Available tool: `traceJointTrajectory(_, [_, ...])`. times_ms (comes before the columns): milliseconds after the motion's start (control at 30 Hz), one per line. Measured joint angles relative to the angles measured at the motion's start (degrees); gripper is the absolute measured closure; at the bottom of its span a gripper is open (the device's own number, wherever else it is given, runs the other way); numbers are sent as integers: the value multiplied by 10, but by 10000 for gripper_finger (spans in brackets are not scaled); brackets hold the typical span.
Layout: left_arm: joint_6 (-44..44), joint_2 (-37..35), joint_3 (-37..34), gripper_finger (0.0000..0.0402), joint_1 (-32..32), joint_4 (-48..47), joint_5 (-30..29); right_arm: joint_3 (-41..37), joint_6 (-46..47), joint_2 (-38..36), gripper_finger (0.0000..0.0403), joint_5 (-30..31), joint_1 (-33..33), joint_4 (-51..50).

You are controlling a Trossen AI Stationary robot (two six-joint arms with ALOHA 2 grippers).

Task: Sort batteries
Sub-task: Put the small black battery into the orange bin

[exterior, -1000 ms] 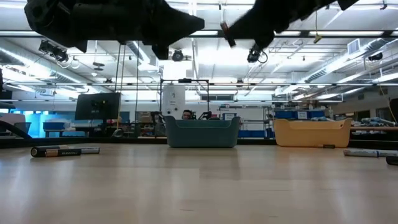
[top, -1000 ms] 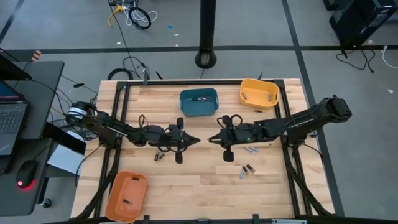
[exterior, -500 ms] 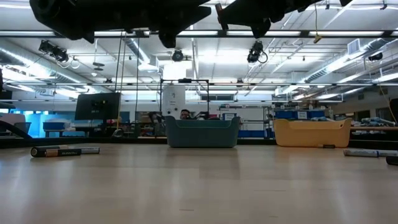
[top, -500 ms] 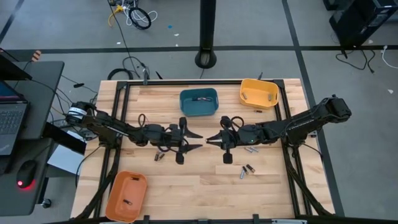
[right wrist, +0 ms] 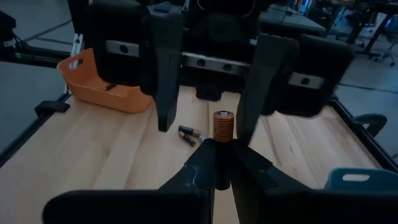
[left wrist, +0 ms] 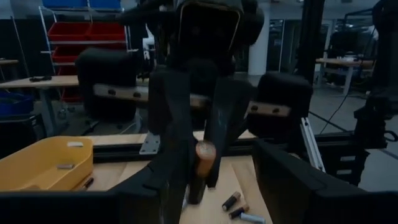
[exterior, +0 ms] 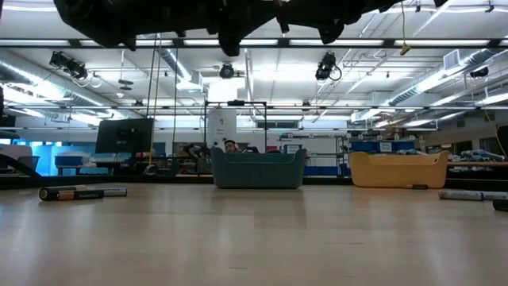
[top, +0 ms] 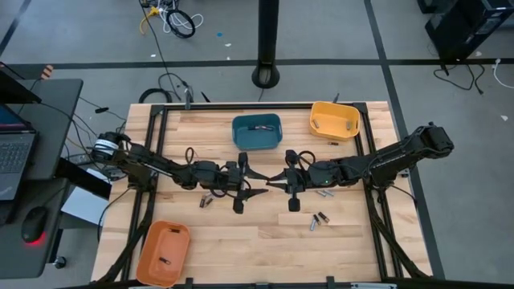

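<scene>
One battery (right wrist: 222,126) pinched in right gripper (right wrist: 217,163) | hidden overhead

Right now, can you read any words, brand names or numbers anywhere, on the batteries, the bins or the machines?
None can be read.
Battery on the table: its label has print, too small and blurred to read.
Battery held in the right gripper: copper-coloured top, no legible text.
Teal bin, yellow bin, orange bin: no visible markings.
</scene>
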Motion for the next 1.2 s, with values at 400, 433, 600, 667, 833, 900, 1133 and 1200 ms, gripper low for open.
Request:
traceJointTrajectory(400, [5, 25, 19, 265, 0, 13, 8, 0, -5, 1, 361, 1, 5, 1])
traceJointTrajectory(433, [6, 28, 19, 275, 0, 18, 8, 0, -6, 1, 361, 1, 5, 1])
traceJointTrajectory(600, [11, 29, 19, 326, 0, 17, 9, -1, -12, 1, 361, 3, 8, 4])
traceJointTrajectory(667, [23, 29, 19, 345, 0, 19, 10, 0, -11, 1, 361, 4, 10, 6])
traceJointTrajectory(833, [28, 29, 19, 360, 0, 21, 15, 0, -17, 1, 361, 14, 18, 15])
traceJointTrajectory(900, [28, 29, 19, 360, 0, 24, 15, 0, -17, 1, 361, 14, 18, 18])
traceJointTrajectory(1133, [34, 29, 18, 360, 0, 40, 15, 0, 6, 1, 337, 16, 18, 23])
traceJointTrajectory(1200, [34, 29, 18, 360, 0, 41, 15, 0, 13, 1, 321, 16, 18, 24])
